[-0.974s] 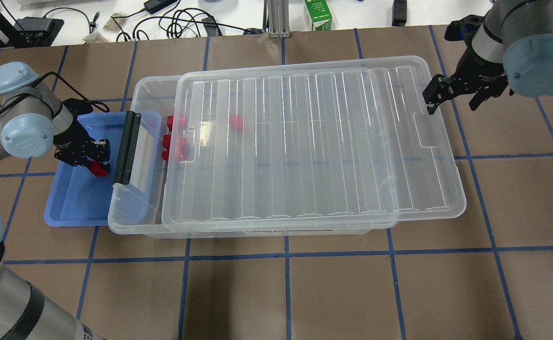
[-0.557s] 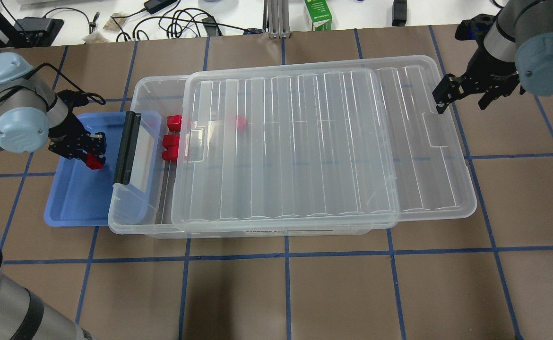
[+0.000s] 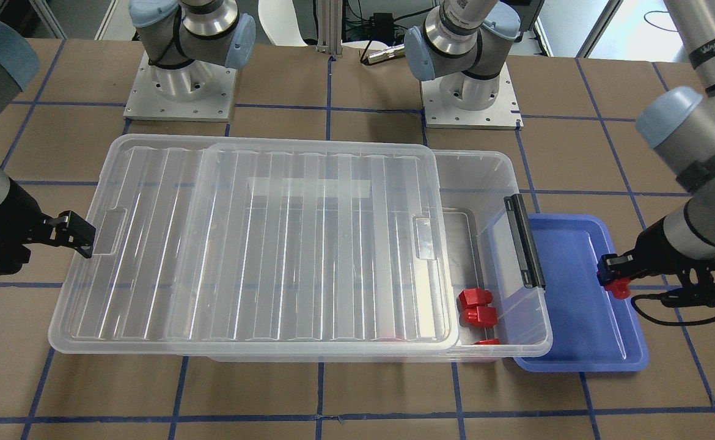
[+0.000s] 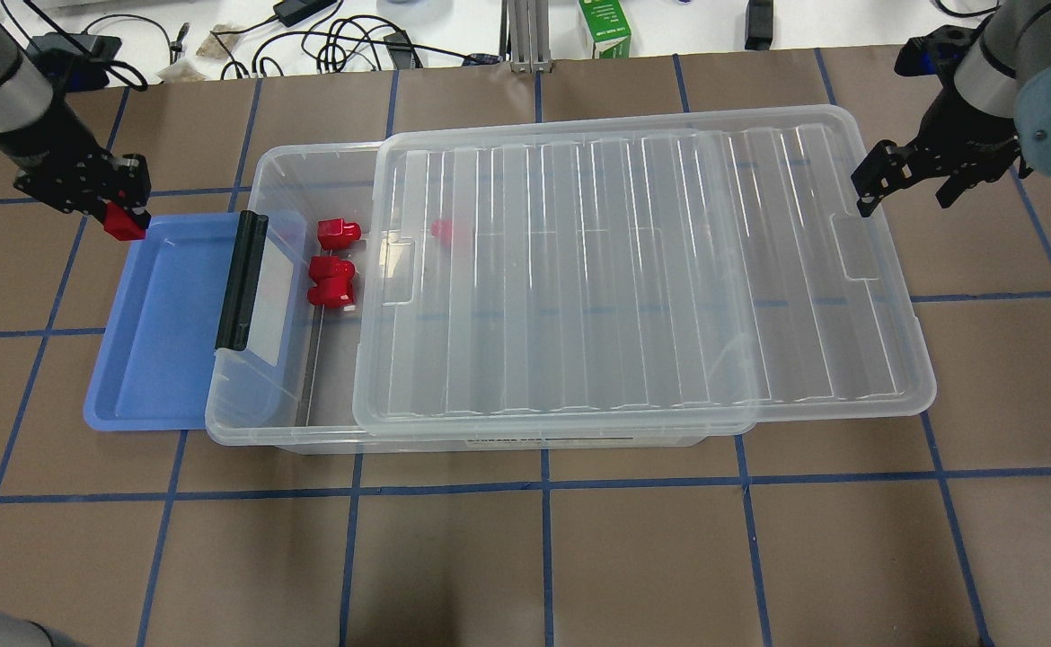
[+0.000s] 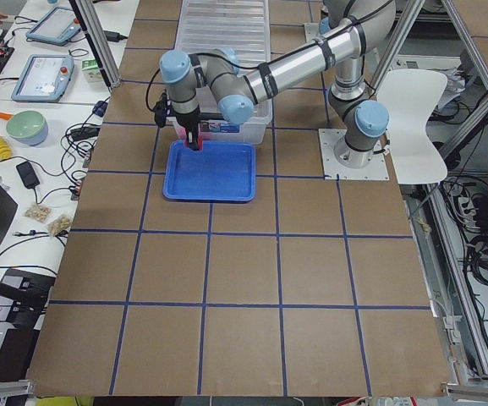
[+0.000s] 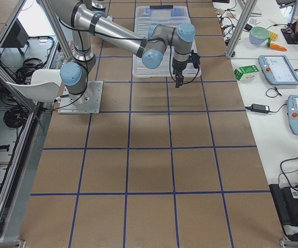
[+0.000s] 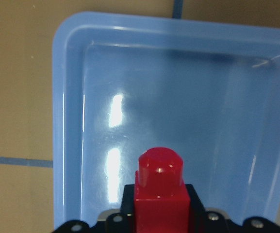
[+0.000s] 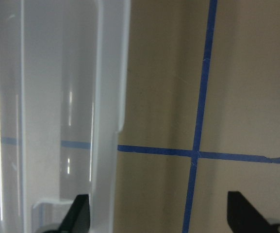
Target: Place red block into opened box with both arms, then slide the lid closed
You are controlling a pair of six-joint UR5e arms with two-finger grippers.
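left gripper (image 4: 119,208) clamps glossy red block (image 4: 121,225), stub outward, above smooth blue tray (image 4: 157,359) corner, outside the box | right gripper (image 4: 905,193) spread wide, empty, at ribbed translucent lid (image 4: 624,270) notched end | clear box (image 4: 274,162), lid slid partway off: four other red blocks (image 4: 337,234) inside, one under lid | side label (image 4: 543,441) too blurred to read

place: robotics lab | signs: taped-grid table (image 6: 149,170); teach pendant (image 6: 279,70); aluminium frame (image 4: 525,36); cables (image 4: 337,40)

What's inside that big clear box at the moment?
Three red blocks lie in the uncovered end of the box. A fourth red shape shows dimly through the lid; its ribs blur anything else beneath.
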